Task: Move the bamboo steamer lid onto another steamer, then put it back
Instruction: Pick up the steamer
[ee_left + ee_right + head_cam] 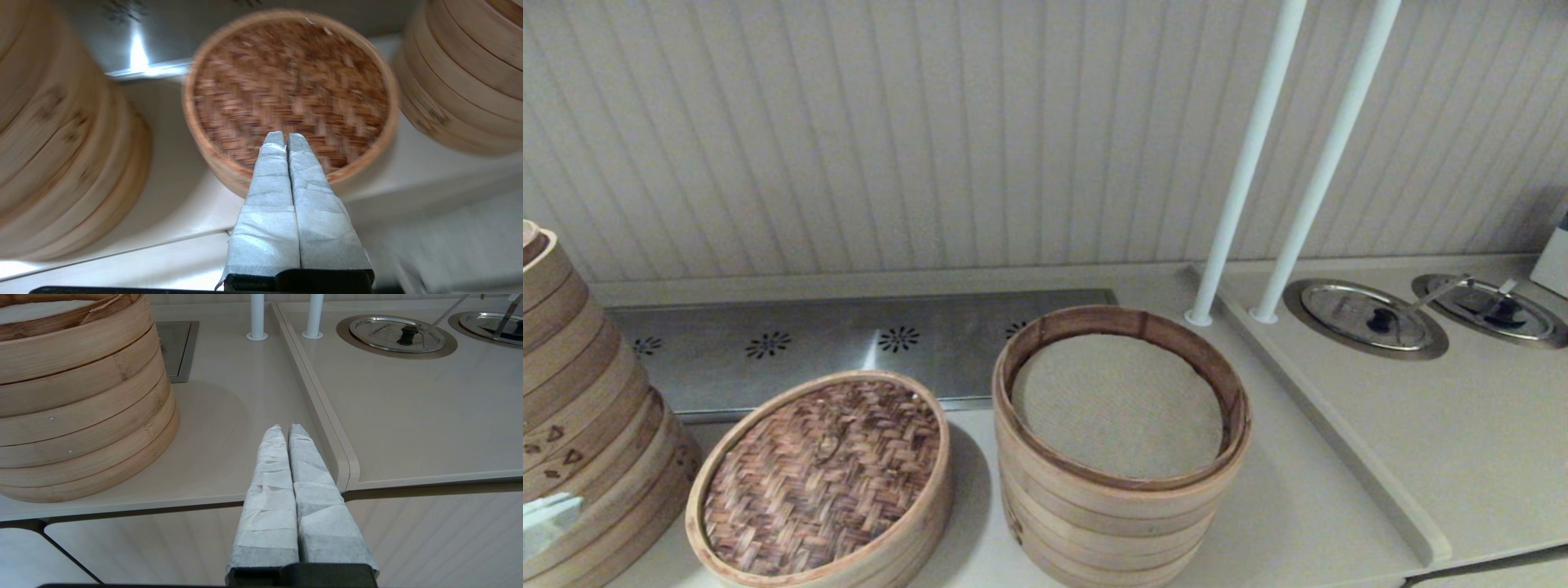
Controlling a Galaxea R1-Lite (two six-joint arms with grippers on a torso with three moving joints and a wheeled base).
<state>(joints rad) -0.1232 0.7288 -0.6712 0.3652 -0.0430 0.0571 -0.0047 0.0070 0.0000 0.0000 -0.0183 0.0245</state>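
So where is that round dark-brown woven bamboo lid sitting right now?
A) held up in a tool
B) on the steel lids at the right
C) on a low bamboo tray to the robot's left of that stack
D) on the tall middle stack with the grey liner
C: the round dark-brown woven bamboo lid rests on a low bamboo tray, on the robot's left of the tall liner-topped stack; both tools are shut and empty.

The dark brown woven bamboo lid (823,478) hides whatever sits beneath it. Left of that lid, the tall triangle-marked bamboo steamer stack (580,408) is cut off by the head view's edge. In the left wrist view everything is blurred.
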